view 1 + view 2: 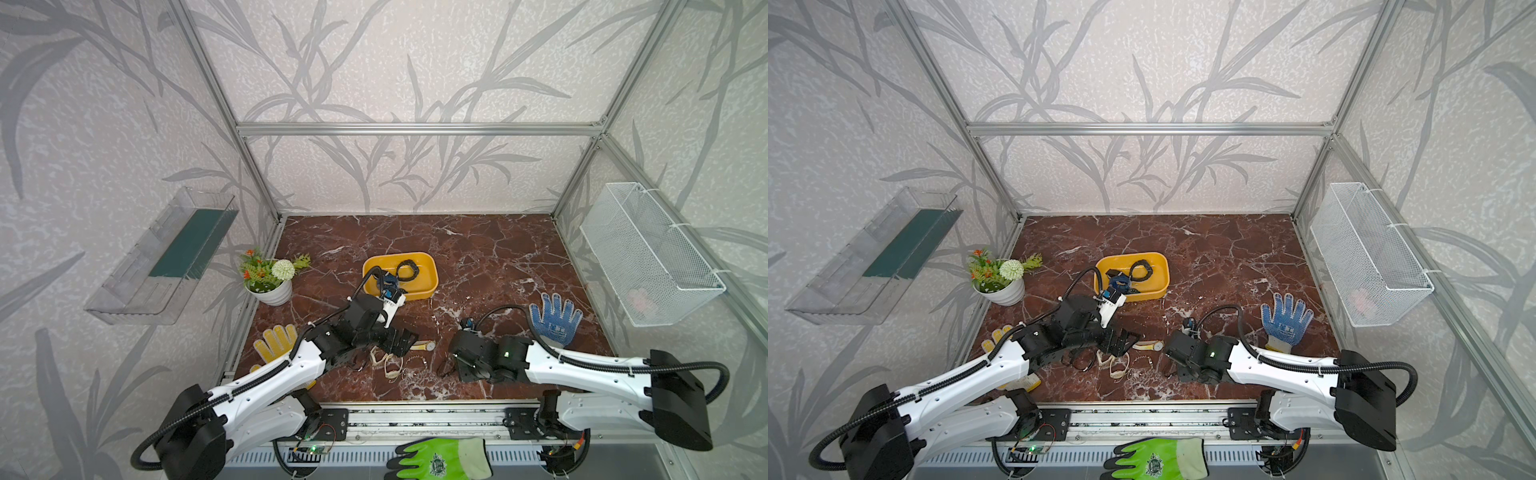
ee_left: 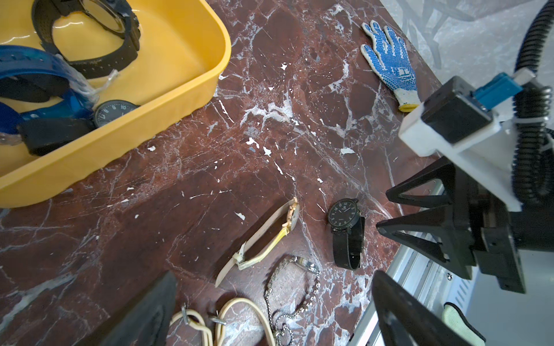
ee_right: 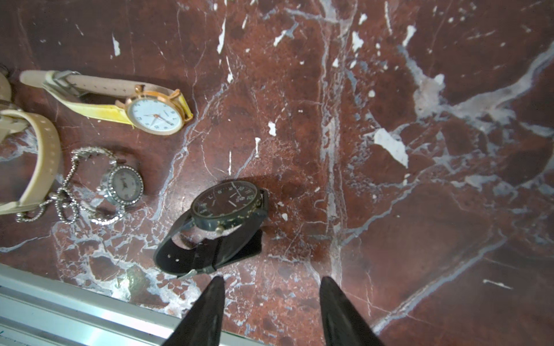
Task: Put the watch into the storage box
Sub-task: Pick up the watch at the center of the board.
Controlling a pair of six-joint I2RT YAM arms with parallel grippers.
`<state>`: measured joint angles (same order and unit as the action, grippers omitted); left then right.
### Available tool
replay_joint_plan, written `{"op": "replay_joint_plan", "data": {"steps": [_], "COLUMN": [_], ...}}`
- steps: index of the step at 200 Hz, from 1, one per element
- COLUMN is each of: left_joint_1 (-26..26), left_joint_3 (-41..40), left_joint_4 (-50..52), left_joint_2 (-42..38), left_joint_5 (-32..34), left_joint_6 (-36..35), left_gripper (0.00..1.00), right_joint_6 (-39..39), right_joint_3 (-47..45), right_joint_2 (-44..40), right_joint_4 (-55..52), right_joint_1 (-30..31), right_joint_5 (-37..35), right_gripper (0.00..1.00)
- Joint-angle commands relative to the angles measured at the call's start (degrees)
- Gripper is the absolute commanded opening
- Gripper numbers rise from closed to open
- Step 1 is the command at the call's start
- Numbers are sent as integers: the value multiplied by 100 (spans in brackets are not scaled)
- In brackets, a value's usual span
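We judge the black watch (image 3: 227,206), at the front edge of the bench (image 3: 419,254), light with a floppy strap; pinch its rigid case. The right tool (image 3: 271,280) and left tool (image 2: 275,274) gape, empty.

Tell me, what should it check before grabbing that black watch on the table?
1. Black watch lying free, nothing on it: ok.
2. Right gripper empty, jaws apart: ok.
3. Jaws around the watch: not ok; it lies just ahead of them.
4. Left gripper open, clear of that watch: ok.
5. Room in the box: ok, bare floor shows.
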<state>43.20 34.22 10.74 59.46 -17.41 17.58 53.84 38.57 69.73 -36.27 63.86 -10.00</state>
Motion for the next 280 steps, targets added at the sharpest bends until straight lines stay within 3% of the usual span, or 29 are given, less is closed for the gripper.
{"op": "replay_joint_plan", "data": {"steps": [1,170,280], "left_joint_1": [61,314,356], "left_joint_3": [-103,-398,-398], "left_joint_4": [-97,-64,-28], "left_joint_2": [21,-279,-251], "left_joint_5": [-142,54,122], "left_joint_6": [-42,177,175], "left_gripper": [99,99,99], "right_joint_6": [56,-110,-298], "right_joint_3": [196,212,330], "right_joint_2": [120,899,1434], "right_joint_4": [110,701,1047], "right_joint_1": [39,-396,-671], "right_joint_5": [-87,146,202], "right_gripper": [52,36,30]}}
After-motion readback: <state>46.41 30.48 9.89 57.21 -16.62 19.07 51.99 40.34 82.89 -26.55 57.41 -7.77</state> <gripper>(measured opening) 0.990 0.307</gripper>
